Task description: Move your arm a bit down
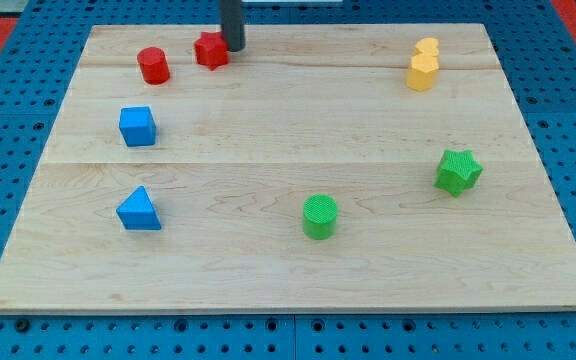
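Note:
My tip is at the view's top, touching or just right of a red star-like block. A red cylinder stands to the left of that block. A blue cube sits below the red cylinder, and a blue triangular block lies lower at the left. A green cylinder is at the bottom middle and a green star block at the right. Two yellow blocks stand together at the top right, a heart-like one behind a hexagonal one.
The blocks lie on a light wooden board that rests on a blue perforated table. The board's top edge is just behind my tip.

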`<action>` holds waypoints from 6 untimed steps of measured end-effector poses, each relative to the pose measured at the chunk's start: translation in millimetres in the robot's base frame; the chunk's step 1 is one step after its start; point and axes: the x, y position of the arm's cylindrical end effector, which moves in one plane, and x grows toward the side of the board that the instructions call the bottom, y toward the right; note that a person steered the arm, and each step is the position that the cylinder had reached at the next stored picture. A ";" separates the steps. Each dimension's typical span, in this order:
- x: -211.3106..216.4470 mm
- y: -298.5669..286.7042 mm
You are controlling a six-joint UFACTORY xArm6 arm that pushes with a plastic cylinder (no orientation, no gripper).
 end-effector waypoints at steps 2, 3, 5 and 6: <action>20.5 -70.3; 34.9 -36.9; 98.8 -39.0; 113.3 -83.0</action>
